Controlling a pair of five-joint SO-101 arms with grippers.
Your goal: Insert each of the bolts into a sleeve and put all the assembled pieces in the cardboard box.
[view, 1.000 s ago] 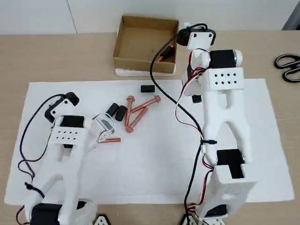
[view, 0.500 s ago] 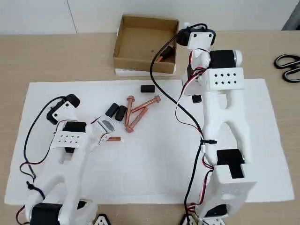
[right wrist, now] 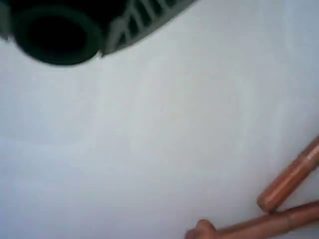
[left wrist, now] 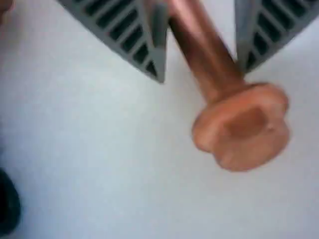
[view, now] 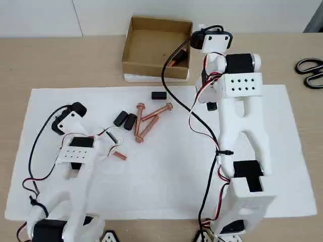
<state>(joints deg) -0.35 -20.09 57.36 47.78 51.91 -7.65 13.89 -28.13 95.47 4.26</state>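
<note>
Left hand (left wrist: pixel 199 67): closed on a copper bolt (left wrist: pixel 222 84), gripped across the shank, with the flanged head projecting clear of the fingertips (left wrist: pixel 154 59). The high view places this hand low over the white sheet (view: pixel 176 176), towards its left edge.

Right hand (right wrist: pixel 75 25): positioned near the far edge of the sheet, with a black sleeve (right wrist: pixel 50 35) directly against it, bore facing the wrist camera. This hand appears closed on the sleeve.

Loose stock: three more bolts (view: pixel 146 121) lie together at mid-sheet, two sleeves (view: pixel 125 119) just beside them, and one sleeve (view: pixel 159 95) apart, nearer the far edge. The cardboard box (view: pixel 151 69) stands on the desk (view: pixel 60 60), just beyond the sheet's far edge.

Assessment: the bolt appears rigid, light and smooth, so it is likely to slip or swivel under a loose grip. A hold near the head seems best, leaving the plain end free to enter a bore. The sleeves look small and light, and are judged liable to roll or skid on the sheet unless restrained.
</note>
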